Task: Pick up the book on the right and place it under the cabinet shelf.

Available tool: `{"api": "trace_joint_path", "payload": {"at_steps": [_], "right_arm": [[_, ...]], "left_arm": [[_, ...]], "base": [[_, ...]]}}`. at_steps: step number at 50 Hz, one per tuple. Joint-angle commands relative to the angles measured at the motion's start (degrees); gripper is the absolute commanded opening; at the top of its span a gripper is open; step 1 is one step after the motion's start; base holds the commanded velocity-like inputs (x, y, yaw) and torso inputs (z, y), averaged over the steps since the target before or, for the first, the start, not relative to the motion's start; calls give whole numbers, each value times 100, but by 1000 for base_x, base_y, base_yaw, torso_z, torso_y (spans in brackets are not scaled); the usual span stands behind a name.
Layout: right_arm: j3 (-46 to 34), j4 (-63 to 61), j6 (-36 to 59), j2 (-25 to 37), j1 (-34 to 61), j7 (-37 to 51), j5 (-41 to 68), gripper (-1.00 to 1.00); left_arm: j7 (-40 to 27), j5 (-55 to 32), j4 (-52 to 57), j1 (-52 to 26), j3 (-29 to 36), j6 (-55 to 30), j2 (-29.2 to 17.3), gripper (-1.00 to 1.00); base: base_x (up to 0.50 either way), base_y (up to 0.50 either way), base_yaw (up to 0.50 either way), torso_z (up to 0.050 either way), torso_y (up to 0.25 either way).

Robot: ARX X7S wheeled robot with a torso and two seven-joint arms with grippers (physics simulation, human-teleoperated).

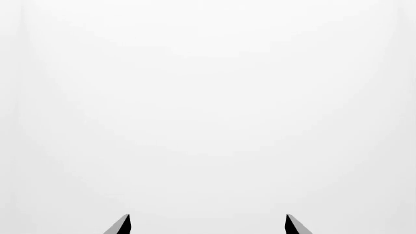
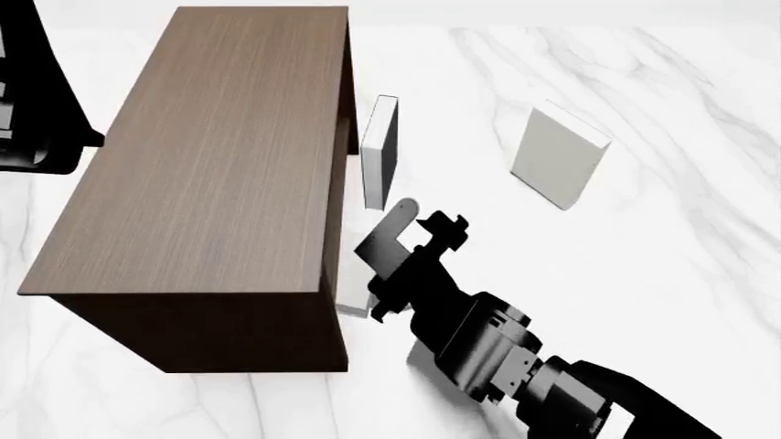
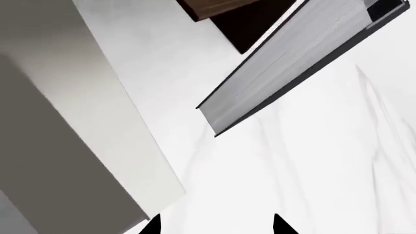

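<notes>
The dark brown cabinet shelf [image 2: 201, 174] fills the left of the head view; a corner of it shows in the right wrist view [image 3: 217, 6]. A plain pale book [image 2: 559, 157] stands on the right, far from both grippers. A near-identical pale book [image 2: 351, 297] stands at the cabinet's near right corner, partly hidden by my right gripper [image 2: 412, 226]. In the right wrist view this book [image 3: 71, 122] lies just beside the open, empty right gripper [image 3: 216, 224], not between its fingers. My left gripper [image 1: 208, 223] is open and empty, facing blank white.
A slim book with a dark grey face [image 2: 380, 151] stands close along the cabinet's right side; its page edge shows in the right wrist view [image 3: 293, 61]. A dark part of the left arm [image 2: 37, 101] sits at the far left. The surface is white marble [image 2: 635, 274].
</notes>
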Motion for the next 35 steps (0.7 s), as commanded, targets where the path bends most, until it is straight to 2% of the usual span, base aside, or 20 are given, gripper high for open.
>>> {"api": "trace_joint_path", "payload": {"at_steps": [1,21,35], "right_arm": [[-102,601,-280,-319,43,-334,157,100],[-315,1049,-962,-574,71,-610,132,100],[-732,1301,-1913,-592,192,-703,1001,100]], "left_arm": [[11,4,6,41,-25,26,-35,100],[27,20,-17,55,-15,73,-58,100],[20,11,4,133,-71,93,-108,100]], "base": [[0,0,0,0,-11],[0,0,0,-1,-4],[0,0,0,-1,-2]]}}
